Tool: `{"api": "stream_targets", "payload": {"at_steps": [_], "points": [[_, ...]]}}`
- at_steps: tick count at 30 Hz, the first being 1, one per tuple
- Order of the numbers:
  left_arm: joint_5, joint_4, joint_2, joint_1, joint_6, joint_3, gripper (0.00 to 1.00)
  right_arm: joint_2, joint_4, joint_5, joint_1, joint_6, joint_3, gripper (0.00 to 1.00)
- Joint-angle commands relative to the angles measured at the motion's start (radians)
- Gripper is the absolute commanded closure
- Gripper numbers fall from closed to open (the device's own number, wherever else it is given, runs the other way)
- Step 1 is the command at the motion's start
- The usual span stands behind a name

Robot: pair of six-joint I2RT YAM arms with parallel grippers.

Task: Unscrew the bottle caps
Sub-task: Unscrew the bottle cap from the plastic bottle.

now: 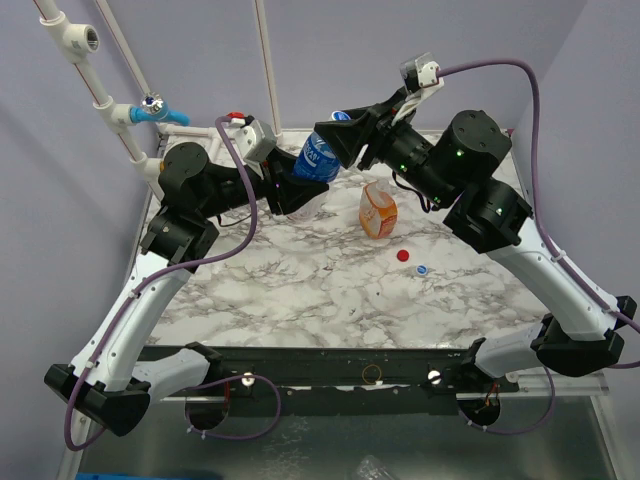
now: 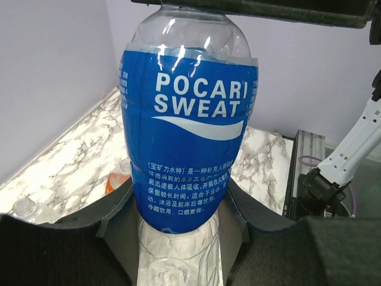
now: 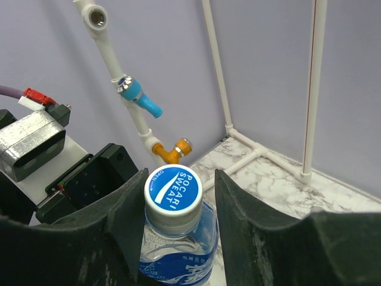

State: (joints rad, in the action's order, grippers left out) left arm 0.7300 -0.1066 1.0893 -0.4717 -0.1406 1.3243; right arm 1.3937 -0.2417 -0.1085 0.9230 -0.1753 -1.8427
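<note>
My left gripper [image 1: 295, 190] [image 2: 180, 190] is shut on the lower body of the blue-labelled bottle [image 1: 318, 155] [image 2: 187, 119] and holds it tilted above the back of the table. Its blue-and-white cap [image 3: 173, 190] is on the neck. My right gripper [image 1: 345, 130] [image 3: 180, 179] is open around that cap: the left finger [image 3: 128, 208] touches the cap's side and the right finger [image 3: 238, 208] stands a little off it. A loose red cap [image 1: 404, 255] and a loose blue-and-white cap [image 1: 422, 269] lie on the marble table [image 1: 300, 290].
The squat orange bottle [image 1: 378, 210] [image 2: 116, 179] stands on the table right of the held bottle. A plain clear bottle [image 2: 24, 208] shows at the left wrist view's lower left. White pipes with a blue valve [image 1: 150, 112] [image 3: 140, 95] stand at the back left.
</note>
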Motion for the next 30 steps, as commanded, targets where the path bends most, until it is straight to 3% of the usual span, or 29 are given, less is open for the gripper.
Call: {"api": "stream_targets", "payload": {"at_steps": [1,9,10,14,20,23,26,28,29,30], "points": [[-0.029,0.051,-0.013,0.004,-0.005,-0.014,1.0,-0.016,0.041,0.051,-0.009,0.007,0.001,0.55],[-0.032,0.061,-0.005,0.003,-0.03,-0.02,1.0,-0.045,0.102,0.102,-0.01,0.008,0.05,0.98],[-0.03,0.062,-0.005,0.003,-0.043,-0.022,1.0,-0.05,0.108,0.142,-0.012,0.012,0.054,0.99],[0.034,0.084,-0.008,0.004,-0.121,-0.034,1.0,-0.072,0.14,0.346,-0.045,0.018,0.066,0.99],[0.251,0.147,-0.013,0.002,-0.265,-0.021,1.0,-0.072,0.21,1.025,-0.226,-0.087,0.073,0.99],[0.334,0.172,-0.015,0.002,-0.318,-0.012,1.0,-0.046,0.369,1.309,-0.288,-0.233,0.111,0.99],[0.347,0.174,-0.024,0.002,-0.318,-0.012,1.0,-0.036,0.556,1.41,-0.338,-0.4,0.17,0.99],[0.324,0.17,-0.03,0.002,-0.3,-0.016,1.0,-0.036,0.58,1.391,-0.359,-0.423,0.18,0.99],[0.311,0.168,-0.032,0.002,-0.289,-0.017,1.0,-0.036,0.525,1.361,-0.363,-0.38,0.165,0.95],[0.293,0.164,-0.034,0.002,-0.278,-0.02,1.0,-0.036,0.43,1.302,-0.362,-0.329,0.134,0.79]]}}
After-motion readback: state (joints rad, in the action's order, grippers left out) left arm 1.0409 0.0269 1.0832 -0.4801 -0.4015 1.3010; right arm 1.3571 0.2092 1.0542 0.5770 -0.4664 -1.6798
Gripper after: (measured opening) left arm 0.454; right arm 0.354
